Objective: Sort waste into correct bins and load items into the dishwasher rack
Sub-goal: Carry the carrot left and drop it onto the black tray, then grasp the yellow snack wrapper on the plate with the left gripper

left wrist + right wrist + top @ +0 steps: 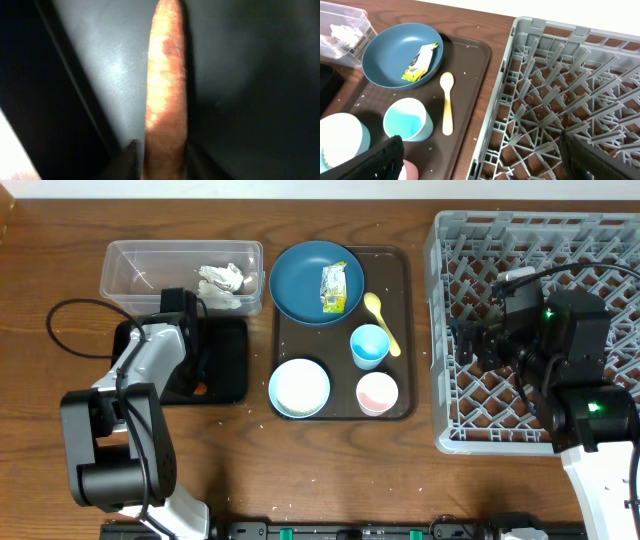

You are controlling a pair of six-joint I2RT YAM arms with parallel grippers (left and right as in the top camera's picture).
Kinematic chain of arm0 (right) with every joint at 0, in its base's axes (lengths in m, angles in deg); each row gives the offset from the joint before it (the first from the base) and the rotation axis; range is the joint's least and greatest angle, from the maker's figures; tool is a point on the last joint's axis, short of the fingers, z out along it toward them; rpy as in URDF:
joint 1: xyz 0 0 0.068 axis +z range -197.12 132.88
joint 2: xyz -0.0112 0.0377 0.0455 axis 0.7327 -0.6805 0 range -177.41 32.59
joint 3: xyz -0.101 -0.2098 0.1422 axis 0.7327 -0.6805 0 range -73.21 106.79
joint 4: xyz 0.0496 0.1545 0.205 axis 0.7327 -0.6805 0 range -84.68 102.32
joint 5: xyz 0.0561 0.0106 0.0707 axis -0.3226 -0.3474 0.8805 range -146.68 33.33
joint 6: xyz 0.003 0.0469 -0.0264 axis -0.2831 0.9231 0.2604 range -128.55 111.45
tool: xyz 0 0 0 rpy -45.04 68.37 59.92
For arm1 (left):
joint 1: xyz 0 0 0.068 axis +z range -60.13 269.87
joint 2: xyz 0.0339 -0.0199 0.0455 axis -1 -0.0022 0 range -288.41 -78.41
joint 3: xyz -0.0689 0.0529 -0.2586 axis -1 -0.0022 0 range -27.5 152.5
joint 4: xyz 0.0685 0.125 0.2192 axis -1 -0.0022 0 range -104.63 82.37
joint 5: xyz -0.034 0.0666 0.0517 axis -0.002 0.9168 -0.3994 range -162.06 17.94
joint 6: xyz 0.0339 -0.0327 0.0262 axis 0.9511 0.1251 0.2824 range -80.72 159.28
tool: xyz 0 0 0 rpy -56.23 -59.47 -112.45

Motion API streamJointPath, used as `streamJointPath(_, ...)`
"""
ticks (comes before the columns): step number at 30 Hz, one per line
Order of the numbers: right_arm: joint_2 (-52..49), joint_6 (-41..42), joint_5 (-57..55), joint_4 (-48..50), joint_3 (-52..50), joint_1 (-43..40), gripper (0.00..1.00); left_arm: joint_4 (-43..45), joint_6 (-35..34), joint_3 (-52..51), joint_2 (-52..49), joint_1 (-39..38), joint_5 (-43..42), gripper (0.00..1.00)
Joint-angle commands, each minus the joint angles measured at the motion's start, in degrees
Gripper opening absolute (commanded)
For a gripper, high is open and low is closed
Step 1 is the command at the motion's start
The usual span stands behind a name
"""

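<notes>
The print on the green-yellow scrap [333, 288] in the dark blue bowl [295, 280] is too small for us to read. The carrot piece [165, 90] lies on the floor of the black tray [230, 345], its long axis running straight out from the left gripper [164, 167], tapered tip farthest away. Its near end sits between the fingertips, and we cannot tell whether they pinch it. From overhead the arm hides nearly all of it. The right gripper [482, 157] hangs spread wide above the dishwasher rack [445, 235], holding nothing.
</notes>
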Motion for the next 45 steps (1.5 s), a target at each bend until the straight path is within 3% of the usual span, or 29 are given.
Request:
streamJointPath(1, 0.13, -0.09, 0.37, -0.17, 1.05, -0.37, 0.97, -0.42, 3.19, 1.53, 1.75, 0.13, -1.03, 0.54)
streamJointPath(8, 0.13, -0.11, 0.37, -0.2, 1.05, -0.37, 0.97, -5.75, 12.37, 6.64, 10.45, 0.09, -4.15, 0.61)
streamJointPath(13, 0.13, -0.09, 0.37, -0.13, 1.05, -0.37, 0.97, -2.51, 40.02, 9.11, 19.8, -0.26, -23.61, 0.61)
streamJointPath(14, 0.13, -0.09, 0.37, -0.07, 1.05, -0.37, 0.97, -1.46, 41.68, 9.57, 21.33, -0.68, -26.47, 0.61)
streamJointPath(20, 0.13, 0.94, 0.37, 1.05, 1.05, -0.37, 0.99, -1.2, 43.56, 19.61, 19.43, -7.54, -25.49, 0.61)
streamJointPath(26, 0.13, 0.96, 0.37, 1.03, 1.05, -0.37, 0.99, -1.27, 48.52, 37.57, 1.81, -15.58, -23.04, 0.62)
streamJointPath(31, 0.13, 0.94, 0.35, 0.44, 1.05, -0.35, 0.99, 0.37, 48.83, 48.85, -13.11, -19.67, -18.25, 0.62)
streamJointPath(36, 0.13, 0.94, 0.35, 0.39, 1.05, -0.37, 0.99, 6.51, 48.83, 50.47, -22.32, -22.8, -17.0, 0.62)
streamJointPath(45, 0.13, 0.94, 0.35, 0.11, 1.05, -0.37, 0.99, 11.63, 48.81, 50.45, -30.01, -25.62, -14.12, 0.62)
